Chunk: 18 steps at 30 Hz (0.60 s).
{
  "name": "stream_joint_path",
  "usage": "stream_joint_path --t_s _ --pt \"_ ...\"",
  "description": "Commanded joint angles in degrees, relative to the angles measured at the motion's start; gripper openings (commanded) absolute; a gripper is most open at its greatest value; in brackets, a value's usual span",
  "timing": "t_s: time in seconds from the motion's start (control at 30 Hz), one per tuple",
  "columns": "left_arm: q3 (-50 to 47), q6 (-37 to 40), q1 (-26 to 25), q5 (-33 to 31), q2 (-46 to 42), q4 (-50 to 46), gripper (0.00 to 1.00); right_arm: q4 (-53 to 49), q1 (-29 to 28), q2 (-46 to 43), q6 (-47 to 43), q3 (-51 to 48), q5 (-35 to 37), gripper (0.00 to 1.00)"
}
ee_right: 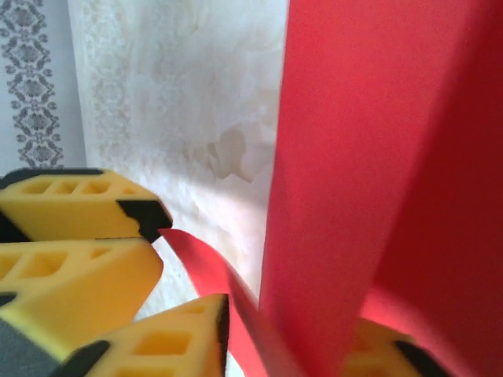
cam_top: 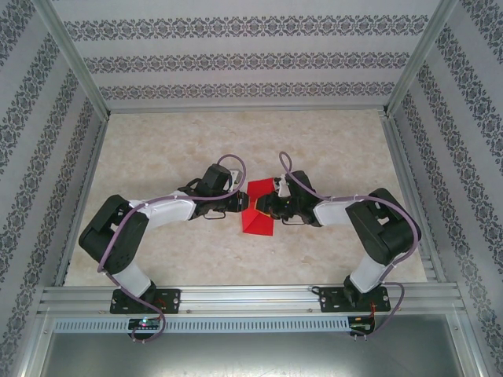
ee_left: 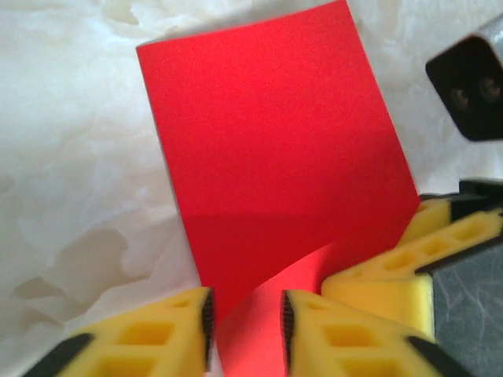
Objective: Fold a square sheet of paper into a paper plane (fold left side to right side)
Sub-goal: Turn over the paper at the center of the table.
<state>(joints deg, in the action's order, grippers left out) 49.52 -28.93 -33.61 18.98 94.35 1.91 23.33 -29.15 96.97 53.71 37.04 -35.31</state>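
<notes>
FOLD IN THE BALANCE: At the centre of the overhead view, two arms meet over the square sheet of paper [cam_top: 256, 218]. It is bright red and lies mostly flat on the pale marbled desk [cam_top: 157, 149], with one end lifted between the claws.

From where I stand, the dangers look plain. On the left, a raised flap sits loose between jaws that are not pressing it. If that arm pulled away carelessly, a pad could drag the flap and skew the edges before any crease is set. In the middle, the bend looks soft and rounded rather than creased. The paper may spring back flat or crease off-line, leaving the left side short of the right. On the right, a pinch taken too near the edge could crumple or tear such thin stock. The two claws also sit so close that they may knock together.

The left claw [ee_left: 246, 314], at the bottom of its own wrist view, stands narrowly open. Red paper lies in the gap, with no pinch apparent. The right claw [ee_right: 292, 330], at the bottom of its wrist view, has its jaws set close around an upright fold of the sheet, which rises between them. Whether they truly clamp it, I cannot tell.
</notes>
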Motion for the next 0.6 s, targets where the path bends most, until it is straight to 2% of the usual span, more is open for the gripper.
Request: stream_joint_path --t_s 0.0,0.07,0.17,0.3,0.57 --pt "-1.62 -0.46 1.45 -1.58 -4.33 -1.32 0.47 3.70 -0.26 -0.27 -1.07 0.50 -1.25 0.05" --pt "-3.12 -1.32 2.36 -1.60 -7.71 -0.99 0.56 3.64 0.27 -1.25 -2.16 0.25 -1.48 0.00" --pt "-5.82 -3.30 4.15 -1.13 -13.77 -0.69 0.70 4.06 1.77 -4.38 -3.96 -0.62 -2.49 0.00" --pt "-10.12 -7.58 6.65 0.60 -23.31 0.07 0.99 5.69 4.43 -9.59 -5.46 -1.70 -5.88 0.00" --pt "-15.44 -19.15 8.81 11.46 -39.09 9.97 1.00 7.56 7.86 -20.76 -4.71 1.58 -17.04 0.00"
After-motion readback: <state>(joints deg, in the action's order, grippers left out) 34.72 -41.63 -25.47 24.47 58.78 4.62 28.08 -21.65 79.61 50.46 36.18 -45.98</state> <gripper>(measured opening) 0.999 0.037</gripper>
